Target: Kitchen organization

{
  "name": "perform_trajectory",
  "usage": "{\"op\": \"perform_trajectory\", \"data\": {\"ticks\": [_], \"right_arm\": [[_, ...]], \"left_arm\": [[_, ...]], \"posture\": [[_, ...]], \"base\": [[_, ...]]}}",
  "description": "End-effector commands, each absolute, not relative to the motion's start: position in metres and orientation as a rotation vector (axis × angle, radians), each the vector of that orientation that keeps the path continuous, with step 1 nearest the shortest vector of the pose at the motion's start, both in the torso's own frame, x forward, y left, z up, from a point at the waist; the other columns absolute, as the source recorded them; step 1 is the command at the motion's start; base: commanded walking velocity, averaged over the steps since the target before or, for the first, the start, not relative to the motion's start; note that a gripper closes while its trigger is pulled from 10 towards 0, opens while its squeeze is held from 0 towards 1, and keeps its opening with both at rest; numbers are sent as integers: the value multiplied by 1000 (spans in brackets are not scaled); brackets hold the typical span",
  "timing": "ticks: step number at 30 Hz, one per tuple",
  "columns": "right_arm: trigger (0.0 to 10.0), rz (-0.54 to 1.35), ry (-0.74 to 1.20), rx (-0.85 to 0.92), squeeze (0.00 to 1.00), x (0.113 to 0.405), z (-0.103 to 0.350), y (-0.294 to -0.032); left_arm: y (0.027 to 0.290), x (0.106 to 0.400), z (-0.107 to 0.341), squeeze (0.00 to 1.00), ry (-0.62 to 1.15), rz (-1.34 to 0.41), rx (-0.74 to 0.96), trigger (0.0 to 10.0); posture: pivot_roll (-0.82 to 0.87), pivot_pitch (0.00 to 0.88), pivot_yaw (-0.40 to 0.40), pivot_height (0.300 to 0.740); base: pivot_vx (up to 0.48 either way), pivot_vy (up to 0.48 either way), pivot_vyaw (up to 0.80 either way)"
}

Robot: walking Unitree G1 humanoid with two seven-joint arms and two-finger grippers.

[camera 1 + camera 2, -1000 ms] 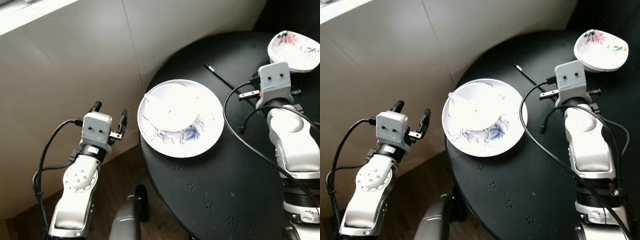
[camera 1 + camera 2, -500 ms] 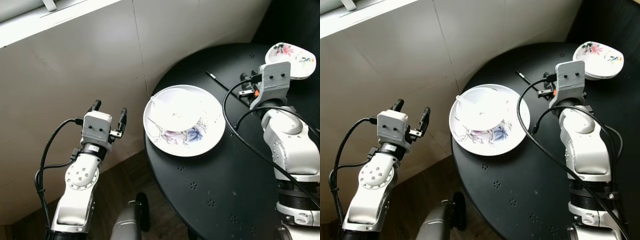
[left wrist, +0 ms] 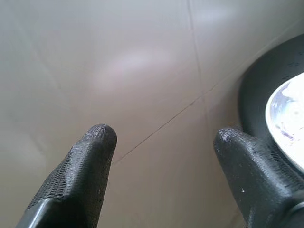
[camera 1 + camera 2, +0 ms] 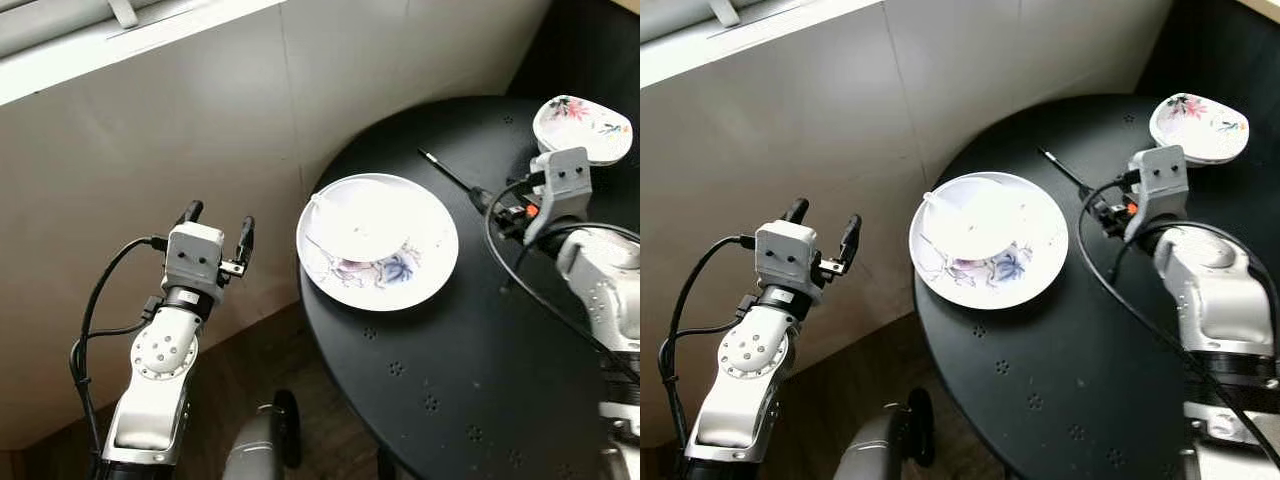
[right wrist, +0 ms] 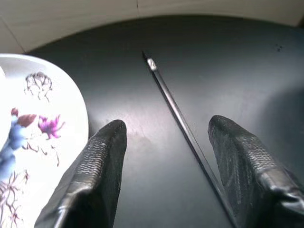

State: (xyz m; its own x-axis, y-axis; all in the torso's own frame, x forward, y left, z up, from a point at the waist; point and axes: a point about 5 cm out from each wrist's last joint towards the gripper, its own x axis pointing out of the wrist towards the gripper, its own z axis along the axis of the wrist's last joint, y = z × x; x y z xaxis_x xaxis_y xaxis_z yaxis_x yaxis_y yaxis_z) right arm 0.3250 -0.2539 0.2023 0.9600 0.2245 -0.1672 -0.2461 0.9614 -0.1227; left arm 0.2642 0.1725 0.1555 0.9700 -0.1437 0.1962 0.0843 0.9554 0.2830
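While right tool (image 5: 164, 156) gapes, glossy floral plate (image 4: 378, 242), thin black chopstick (image 5: 183, 128)

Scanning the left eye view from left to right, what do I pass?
Left pincer → large floral plate holding a white bowl → black chopstick → right pincer → small floral dish.

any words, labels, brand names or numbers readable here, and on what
None can be read.
Large white floral plate: painted flowers, no writing.
Small white floral dish: flowers, no writing.
Thin black chopstick: a silver band near its tip, no legible mark.
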Motion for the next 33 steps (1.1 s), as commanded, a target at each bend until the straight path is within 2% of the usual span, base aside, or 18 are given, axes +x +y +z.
{"op": "perform_trajectory", "data": {"ticks": [1,6,7,11,15,33], "right_arm": [[10000,243,164,-181,1000,326,206,-262],[10000,325,254,-210,1000,323,197,-274],[10000,300,264,-231,1000,325,196,-284],[10000,274,268,-220,1000,328,198,-296],[10000,304,303,-201,1000,326,190,-298],[10000,175,345,-255,1000,333,176,-332]], "left_arm": [[175,262,151,0,-200,-115,290,10000],[174,263,151,0,-199,-117,290,10000],[174,263,151,0,-199,-117,289,10000],[174,262,150,0,-198,-116,289,10000],[174,261,150,0,-197,-117,290,10000],[175,260,150,0,-194,-114,293,10000]], "posture": [[-69,192,37,740],[-72,195,37,740],[-69,195,37,740],[-69,197,37,740],[-69,199,35,740],[-61,205,37,740]], "base": [[0,0,0],[0,0,0],[0,0,0],[0,0,0],[0,0,0],[0,0,0]]}}
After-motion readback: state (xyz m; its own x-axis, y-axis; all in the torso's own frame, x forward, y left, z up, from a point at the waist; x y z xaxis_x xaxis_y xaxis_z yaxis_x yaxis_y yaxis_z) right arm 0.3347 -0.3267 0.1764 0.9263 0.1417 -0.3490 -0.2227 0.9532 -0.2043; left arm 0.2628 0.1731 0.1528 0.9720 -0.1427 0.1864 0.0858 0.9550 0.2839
